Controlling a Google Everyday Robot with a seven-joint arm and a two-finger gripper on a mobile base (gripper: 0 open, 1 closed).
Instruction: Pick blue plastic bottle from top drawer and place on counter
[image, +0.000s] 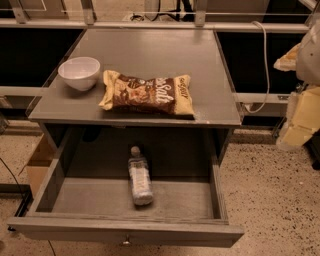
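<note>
The blue plastic bottle (139, 178) lies on its side in the middle of the open top drawer (125, 233), cap pointing toward the back. Above the drawer is the grey counter (155, 52). My gripper (299, 122) shows as a pale blurred shape at the right edge of the camera view. It is off to the right of the table, about level with the counter's front edge and well away from the bottle.
A white bowl (79, 73) stands at the counter's left front. Beside it a brown and yellow snack bag (147, 94) lies along the front edge. A white cable (265, 65) hangs at the table's right side. Speckled floor (270, 200) surrounds the drawer.
</note>
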